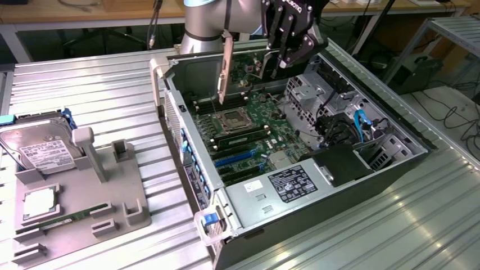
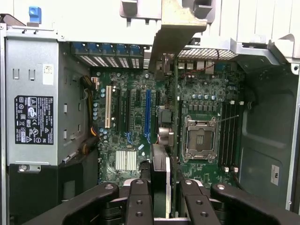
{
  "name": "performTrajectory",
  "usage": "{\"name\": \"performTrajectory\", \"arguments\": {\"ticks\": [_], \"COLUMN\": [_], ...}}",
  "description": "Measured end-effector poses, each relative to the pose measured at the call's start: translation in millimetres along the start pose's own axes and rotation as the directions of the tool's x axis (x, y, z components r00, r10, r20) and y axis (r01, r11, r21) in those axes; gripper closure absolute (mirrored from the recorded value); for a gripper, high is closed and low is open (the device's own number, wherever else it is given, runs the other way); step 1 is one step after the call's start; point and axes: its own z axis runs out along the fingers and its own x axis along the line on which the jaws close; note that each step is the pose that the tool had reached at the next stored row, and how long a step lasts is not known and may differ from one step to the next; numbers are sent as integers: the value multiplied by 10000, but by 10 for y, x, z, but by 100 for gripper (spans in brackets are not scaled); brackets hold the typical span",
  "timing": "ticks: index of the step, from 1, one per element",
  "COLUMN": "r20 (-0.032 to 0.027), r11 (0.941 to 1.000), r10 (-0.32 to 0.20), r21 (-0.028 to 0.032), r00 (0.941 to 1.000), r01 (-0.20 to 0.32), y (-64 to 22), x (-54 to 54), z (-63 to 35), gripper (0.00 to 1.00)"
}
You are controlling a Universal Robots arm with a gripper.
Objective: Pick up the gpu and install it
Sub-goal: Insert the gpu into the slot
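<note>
The gpu (image 1: 251,66) hangs edge-down above the open computer case (image 1: 188,129), its pale metal bracket (image 1: 224,70) toward the exterior view's left. My gripper (image 1: 284,63) is shut on the card's other end. In the wrist view the gpu (image 2: 161,173) runs edge-on between my fingers (image 2: 139,199), with its bracket (image 2: 174,28) at the far end over the case's rear wall. My gripper (image 2: 162,190) is above the motherboard (image 2: 131,140), with the card roughly in line with the strip between the blue expansion slot (image 2: 147,115) and the CPU socket (image 2: 199,138).
A power supply (image 1: 289,185) is at the case's near side, and drive bays with a blue part are at its right end. On the exterior view's left, a grey fixture (image 1: 90,202) holds a silver hard drive (image 1: 41,149), a processor (image 1: 37,205) and a memory stick (image 1: 71,219). The case rests on a ribbed metal table (image 1: 98,90).
</note>
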Motion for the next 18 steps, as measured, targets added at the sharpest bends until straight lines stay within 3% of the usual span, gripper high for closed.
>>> {"name": "performTrajectory", "arguments": {"ticks": [18], "r20": [-5], "r11": [9997], "r10": [-226], "r21": [0], "r00": [9997], "r01": [226], "y": [-2], "x": [3], "z": [97], "gripper": [73]}}
